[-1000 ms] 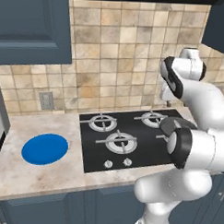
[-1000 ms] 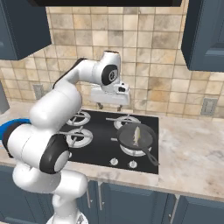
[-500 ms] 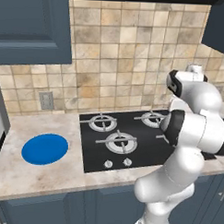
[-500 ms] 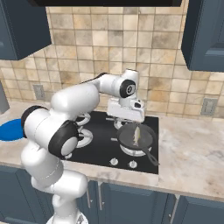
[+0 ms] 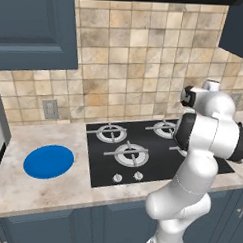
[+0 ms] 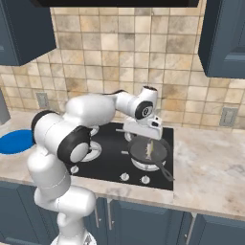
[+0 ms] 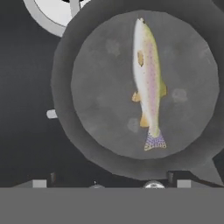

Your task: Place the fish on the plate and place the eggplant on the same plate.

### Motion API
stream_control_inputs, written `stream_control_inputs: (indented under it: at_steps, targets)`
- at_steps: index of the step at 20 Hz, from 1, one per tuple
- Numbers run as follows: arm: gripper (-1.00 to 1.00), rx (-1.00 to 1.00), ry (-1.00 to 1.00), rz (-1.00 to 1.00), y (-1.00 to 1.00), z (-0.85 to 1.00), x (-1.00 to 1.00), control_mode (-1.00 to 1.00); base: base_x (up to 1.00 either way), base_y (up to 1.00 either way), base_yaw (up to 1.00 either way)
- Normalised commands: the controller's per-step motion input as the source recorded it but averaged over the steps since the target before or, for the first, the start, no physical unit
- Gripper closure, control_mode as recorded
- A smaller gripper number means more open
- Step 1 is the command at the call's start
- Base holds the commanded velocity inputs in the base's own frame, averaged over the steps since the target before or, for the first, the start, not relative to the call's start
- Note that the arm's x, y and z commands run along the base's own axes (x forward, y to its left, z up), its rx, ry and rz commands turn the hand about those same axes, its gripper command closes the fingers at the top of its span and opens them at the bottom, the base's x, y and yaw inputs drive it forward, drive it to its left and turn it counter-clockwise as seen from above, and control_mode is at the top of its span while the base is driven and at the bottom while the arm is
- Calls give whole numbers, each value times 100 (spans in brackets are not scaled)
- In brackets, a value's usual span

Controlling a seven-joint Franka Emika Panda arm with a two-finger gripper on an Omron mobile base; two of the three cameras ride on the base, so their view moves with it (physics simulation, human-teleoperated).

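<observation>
One fish [image 7: 148,83] lies flat in the upper right of the hand view, head toward the top of the frame and tail fin fanned out lower down (slim and silvery, with a pale belly, a pinkish stripe, fine speckles and small yellowish fins). It rests inside a round dark frying pan [image 7: 87,100] whose grey, matte base shows a few faint blotches. In the right base view the same fish [image 6: 149,150] shows as a thin pale sliver in the pan [image 6: 139,154] at the centre of the frame, on the glossy black stovetop [image 6: 112,162]. The hand [image 6: 152,125] hangs just above the pan, apart from the fish; its tips are too small and hidden to make out, so I cannot tell whether it is spread or closed. Over at the lower left of the left base view, the plate [image 5: 48,161] is a flat, plain, bright blue disc on the mottled beige stone tabletop [image 5: 35,190], well apart from the stovetop [image 5: 141,167]. Square tan tiles [image 5: 136,59] cover the wall behind.
</observation>
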Motion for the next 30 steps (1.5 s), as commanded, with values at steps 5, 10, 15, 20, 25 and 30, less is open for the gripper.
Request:
stream_control_inputs:
  at_steps: [5, 10, 15, 20, 25, 30]
  targets:
    - [-100, 0, -11, 0, -9, -1, 48, -100, 0, 0, 0]
    - [-100, 0, 8, 1, -41, 0, 62, -100, 0, 0, 0]
    - [-100, 0, 4, 0, -36, -7, 45, -100, 0, 0, 0]
    - [-100, 0, 2, 0, -3, -40, 0, -100, 0, 0, 0]
    - [-100, 0, 3, 0, 0, -53, 1, -100, 0, 0, 0]
    - [-100, 0, 1, 1, 0, -9, -6, -100, 0, 0, 0]
